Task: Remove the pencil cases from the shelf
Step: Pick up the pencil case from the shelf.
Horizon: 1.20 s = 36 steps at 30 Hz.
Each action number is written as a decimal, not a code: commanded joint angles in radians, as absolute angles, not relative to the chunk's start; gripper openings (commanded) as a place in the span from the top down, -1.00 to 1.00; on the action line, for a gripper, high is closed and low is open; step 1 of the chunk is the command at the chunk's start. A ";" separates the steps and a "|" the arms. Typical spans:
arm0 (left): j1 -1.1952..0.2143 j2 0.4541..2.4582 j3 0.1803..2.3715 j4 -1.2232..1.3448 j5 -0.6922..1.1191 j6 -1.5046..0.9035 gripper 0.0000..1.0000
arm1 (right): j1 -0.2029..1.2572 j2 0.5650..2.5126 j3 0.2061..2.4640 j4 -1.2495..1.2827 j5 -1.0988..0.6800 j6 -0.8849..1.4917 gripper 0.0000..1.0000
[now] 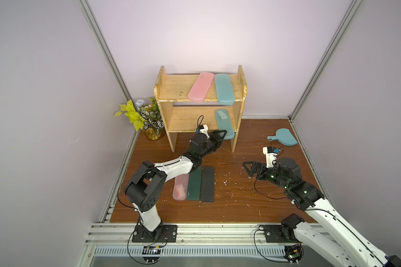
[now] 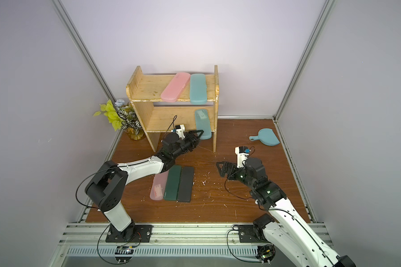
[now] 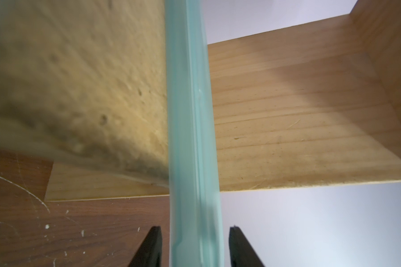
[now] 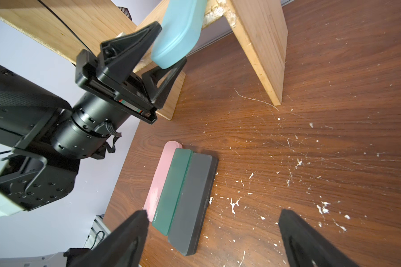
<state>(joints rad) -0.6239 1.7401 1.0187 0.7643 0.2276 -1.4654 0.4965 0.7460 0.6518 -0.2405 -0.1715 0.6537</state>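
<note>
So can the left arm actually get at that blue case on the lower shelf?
Probably yes: the left gripper straddles the overhanging end of the teal case on the lower board of the shelf, jaws partly open, the case between them.

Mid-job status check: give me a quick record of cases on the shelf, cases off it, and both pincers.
shelf top tier: pink case, teal case
shelf lower tier: second teal case, front end overhanging
table: translucent pink case, dark green case, black case, side by side
left pincer: partly open, straddling the second teal case's overhanging end, small gaps each side
right pincer: open, empty, over the table
</note>
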 commanded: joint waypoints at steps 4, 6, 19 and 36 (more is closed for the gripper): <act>-0.634 1.733 1.033 0.804 0.243 -1.461 0.47 | 0.482 0.739 0.693 -0.235 -0.162 0.631 -0.90; -0.633 1.725 1.027 0.804 0.242 -1.461 0.58 | 0.480 0.741 0.695 -0.230 -0.167 0.638 -0.90; -0.634 1.589 0.953 0.767 0.229 -1.444 0.86 | 0.470 0.736 0.669 -0.161 -0.259 0.751 -0.88; -0.634 1.197 0.661 0.754 0.441 -1.456 0.95 | 0.470 0.729 0.523 0.340 -0.495 1.127 -0.87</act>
<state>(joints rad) -0.6243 1.2629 0.6693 0.7261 0.3679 -1.4685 0.4736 0.7414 0.5137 0.1772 -0.4515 1.0252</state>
